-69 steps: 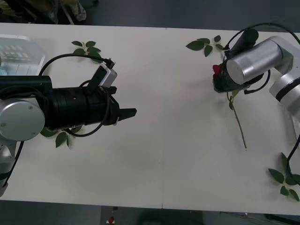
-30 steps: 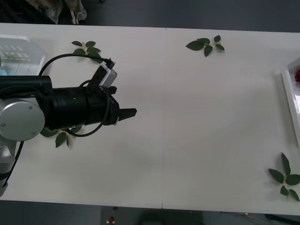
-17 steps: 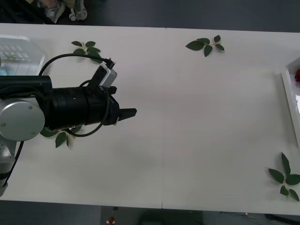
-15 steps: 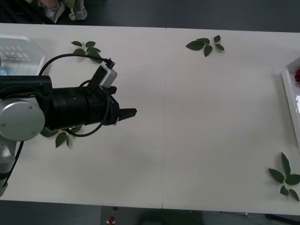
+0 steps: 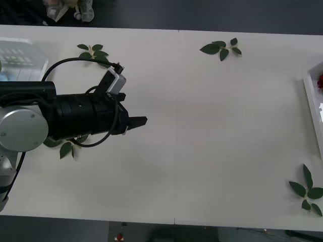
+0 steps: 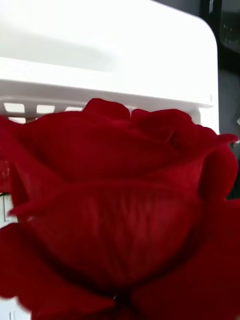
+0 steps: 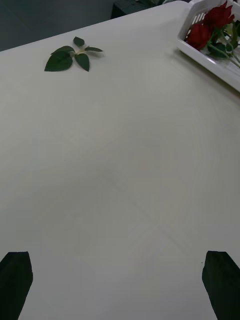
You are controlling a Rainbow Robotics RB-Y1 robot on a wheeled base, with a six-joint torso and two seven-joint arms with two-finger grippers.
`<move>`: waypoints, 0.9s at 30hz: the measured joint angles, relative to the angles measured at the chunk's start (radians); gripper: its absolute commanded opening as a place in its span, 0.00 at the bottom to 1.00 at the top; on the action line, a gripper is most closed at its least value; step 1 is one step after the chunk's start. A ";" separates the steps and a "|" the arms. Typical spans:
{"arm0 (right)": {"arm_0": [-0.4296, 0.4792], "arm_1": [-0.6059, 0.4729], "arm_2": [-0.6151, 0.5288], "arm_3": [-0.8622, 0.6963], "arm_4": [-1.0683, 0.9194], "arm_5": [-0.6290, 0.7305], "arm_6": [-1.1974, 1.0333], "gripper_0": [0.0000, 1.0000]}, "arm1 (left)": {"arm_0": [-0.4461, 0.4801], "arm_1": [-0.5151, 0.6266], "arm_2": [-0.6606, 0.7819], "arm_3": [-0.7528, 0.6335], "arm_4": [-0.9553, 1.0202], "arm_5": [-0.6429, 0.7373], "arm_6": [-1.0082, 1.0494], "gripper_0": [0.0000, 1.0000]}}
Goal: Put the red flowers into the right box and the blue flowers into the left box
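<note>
Two black fingertips (image 7: 15, 280) of the left gripper (image 5: 143, 121) stand spread over the smooth, matte white table (image 5: 202, 151). No writing is legible. Leaf sprigs (image 5: 221, 49) lie scattered. Farther right, the red flowers (image 7: 207, 25) lie in the right box (image 7: 210, 57), white with slotted walls; one velvety bloom (image 6: 120, 210) hangs before the right wrist camera, its grip untellable

The right box (image 5: 310, 103) gets chopped off by the front view's right edge, just a strip of rim plus a sliver of the red flowers (image 5: 320, 82). Left box (image 5: 20, 56) is half off the left edge and partly behind the left arm. In the right wrist view one rose bloom (image 6: 117, 210) sits so close it's soft and hides whatever's behind, fingers included. A leaf sprig (image 5: 64, 147) tucks mostly under the left arm
</note>
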 measured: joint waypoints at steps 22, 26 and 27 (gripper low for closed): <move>0.000 0.000 -0.016 -0.006 -0.150 0.070 0.042 0.87 | 0.000 0.000 0.000 0.000 0.000 0.000 0.000 1.00; 0.004 0.000 -0.044 -0.065 -0.194 0.154 0.058 0.87 | 0.000 0.000 0.000 0.000 0.000 0.000 0.000 1.00; 0.011 0.000 -0.048 -0.092 -0.204 0.171 0.068 0.88 | 0.000 0.000 0.000 0.000 0.000 0.000 0.000 1.00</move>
